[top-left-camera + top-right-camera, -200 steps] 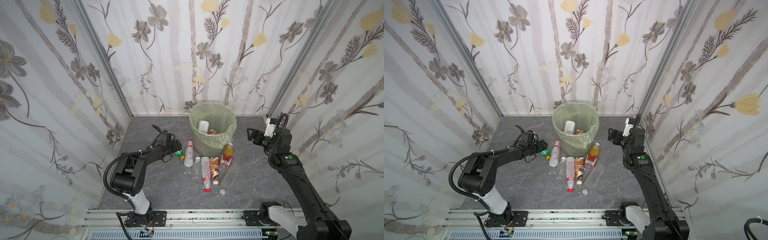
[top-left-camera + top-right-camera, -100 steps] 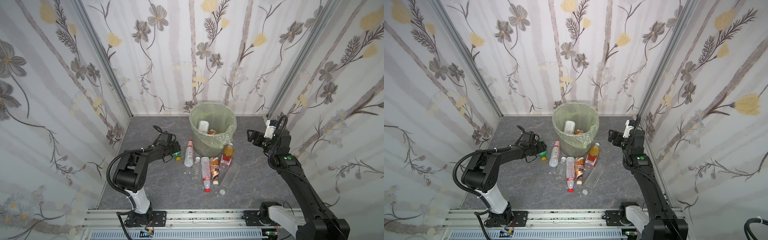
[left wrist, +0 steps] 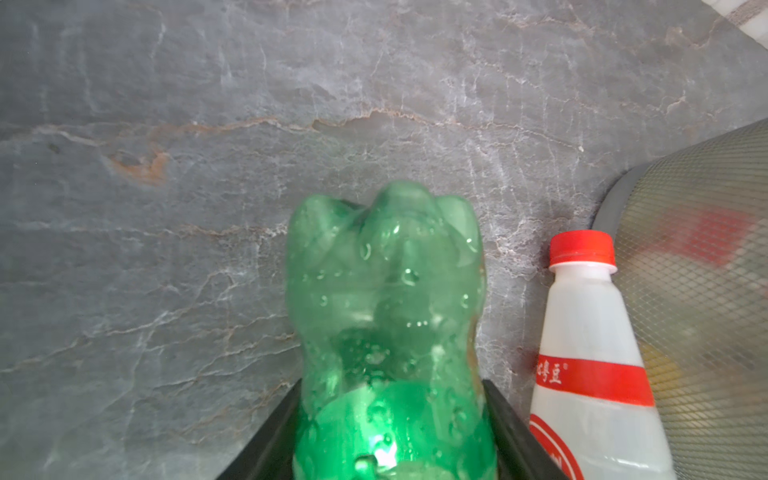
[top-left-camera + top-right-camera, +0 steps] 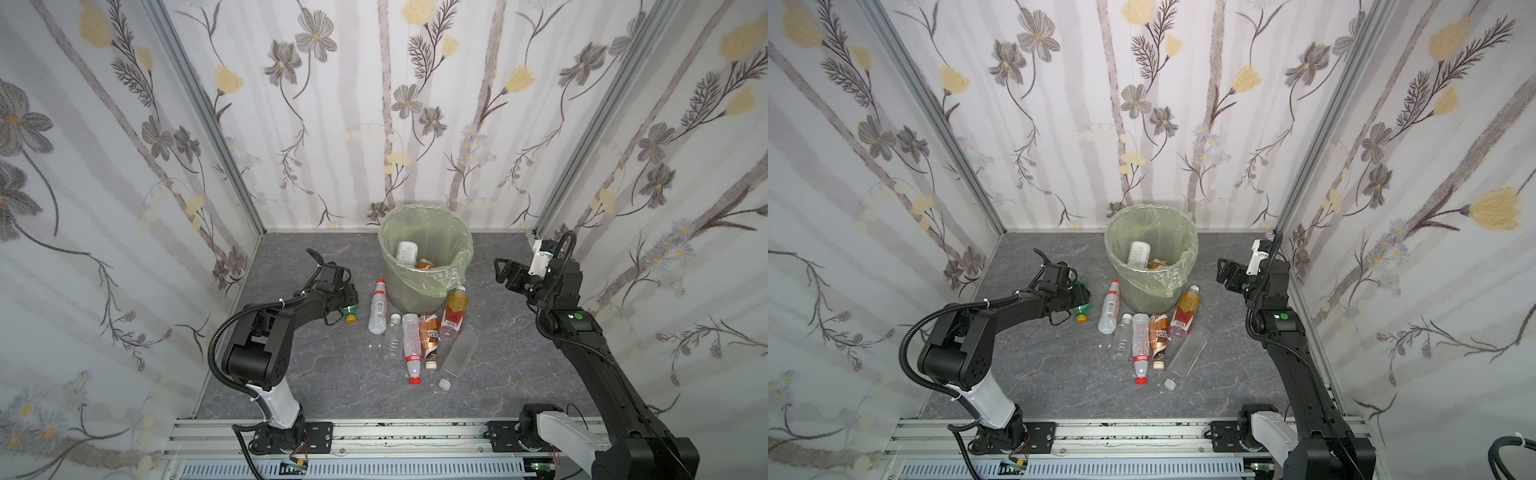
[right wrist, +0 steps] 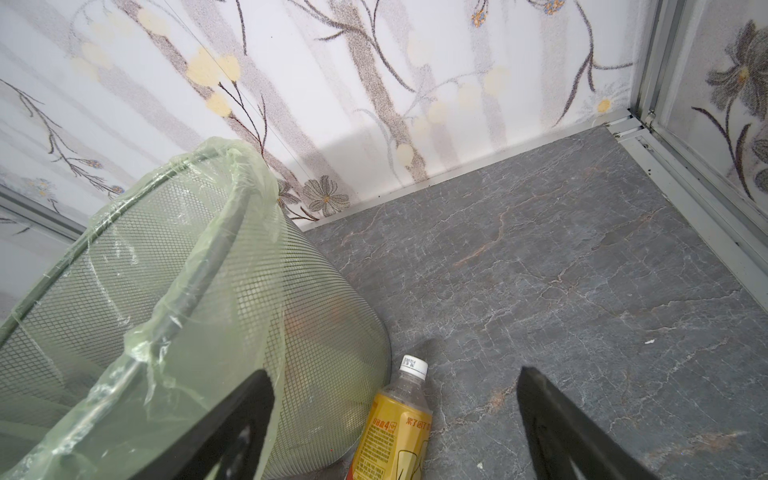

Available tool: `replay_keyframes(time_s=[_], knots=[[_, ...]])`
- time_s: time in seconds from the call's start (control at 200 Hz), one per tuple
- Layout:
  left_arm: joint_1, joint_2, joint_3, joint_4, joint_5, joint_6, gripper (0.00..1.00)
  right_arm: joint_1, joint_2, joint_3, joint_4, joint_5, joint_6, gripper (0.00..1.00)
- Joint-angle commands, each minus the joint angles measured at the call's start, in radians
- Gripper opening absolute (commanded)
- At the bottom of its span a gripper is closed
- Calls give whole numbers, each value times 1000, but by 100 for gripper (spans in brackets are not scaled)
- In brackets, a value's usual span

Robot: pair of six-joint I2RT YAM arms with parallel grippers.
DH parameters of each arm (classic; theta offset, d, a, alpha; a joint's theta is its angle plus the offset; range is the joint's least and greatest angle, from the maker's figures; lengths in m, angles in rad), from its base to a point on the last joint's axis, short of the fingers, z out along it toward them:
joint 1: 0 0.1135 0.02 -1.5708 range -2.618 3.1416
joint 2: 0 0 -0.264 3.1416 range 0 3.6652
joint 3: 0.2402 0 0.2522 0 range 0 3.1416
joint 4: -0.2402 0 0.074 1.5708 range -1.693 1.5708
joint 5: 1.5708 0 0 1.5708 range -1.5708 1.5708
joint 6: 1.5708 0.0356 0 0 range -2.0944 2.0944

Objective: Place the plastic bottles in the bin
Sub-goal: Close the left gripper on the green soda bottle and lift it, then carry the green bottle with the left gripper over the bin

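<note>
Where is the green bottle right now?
In a top view the green bottle lies on the left side, pinched in the left claw, next to the red-capped white bottle, left of the bin.

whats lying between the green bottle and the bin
A red-capped white bottle lies between the green bottle and the bin, shown in both top views.

Grey marbled tabletop carries bin (upright, toward back); plastic bottles lie clustered just in front.
</note>
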Motion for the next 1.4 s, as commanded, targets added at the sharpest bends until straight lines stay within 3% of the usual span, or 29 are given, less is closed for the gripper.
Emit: replay_keyframes(time_s=[0.0, 0.66, 1.104, 1.394], knots=[[3, -39, 22, -15, -25, 31, 57, -2, -5, -2, 43, -10, 2, 92], [40, -245, 341, -64, 173, 98, 58, -5, 5, -5, 54, -31, 5, 92], [28, -187, 620, -61, 455, 54, 58, -5, 4, -27, 60, -50, 13, 92], [-39, -150, 715, -56, 522, 47, 59, -5, 10, -32, 64, -60, 16, 92]])
